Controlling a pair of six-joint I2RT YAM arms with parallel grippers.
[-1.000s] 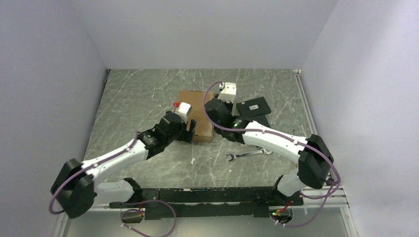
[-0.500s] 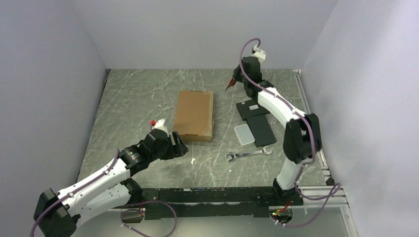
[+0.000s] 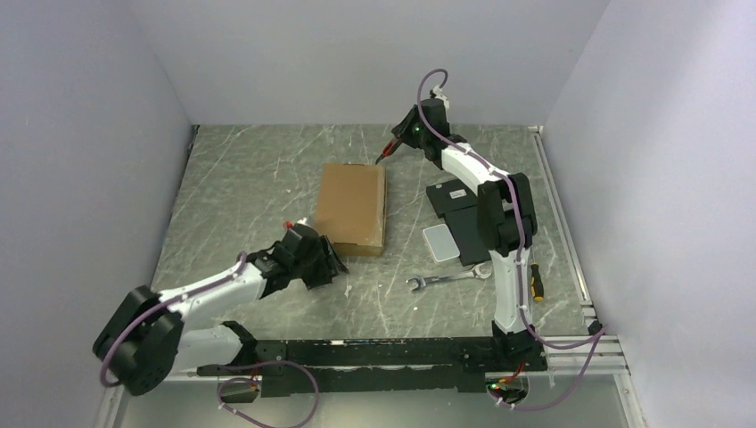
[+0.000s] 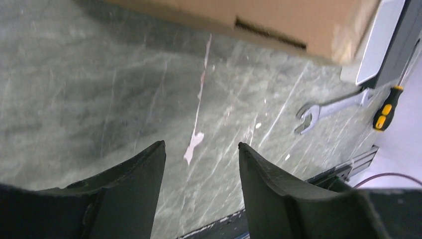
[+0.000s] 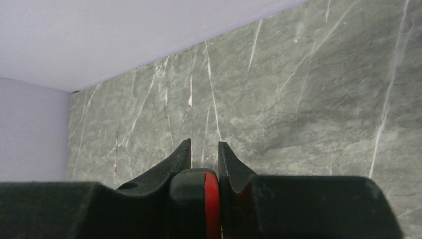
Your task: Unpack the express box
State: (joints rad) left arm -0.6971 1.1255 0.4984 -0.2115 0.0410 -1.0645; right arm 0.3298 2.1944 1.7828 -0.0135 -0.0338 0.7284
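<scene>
**Top external view.** The express box (image 3: 350,207) lies flat at mid-table with its lid down, in the same place as half a second ago. The left gripper (image 3: 328,265) has moved slightly right. It now sits just near of the box's near edge, toward the near left corner. The right gripper (image 3: 389,152) has swung left from the far right and now sits just beside the box's far right corner. A screwdriver (image 3: 535,281), previously hidden by the right arm, shows right of the wrench (image 3: 441,282).

**Left wrist view.** The left gripper (image 4: 201,159) has its fingers spread with nothing between them, over bare table (image 4: 99,99). The box's near wall (image 4: 278,25) lies beyond the fingertips, apart from them.

**Right wrist view.** The right gripper (image 5: 204,149) has its fingers pressed onto a red-and-black tool (image 5: 206,196).
</scene>
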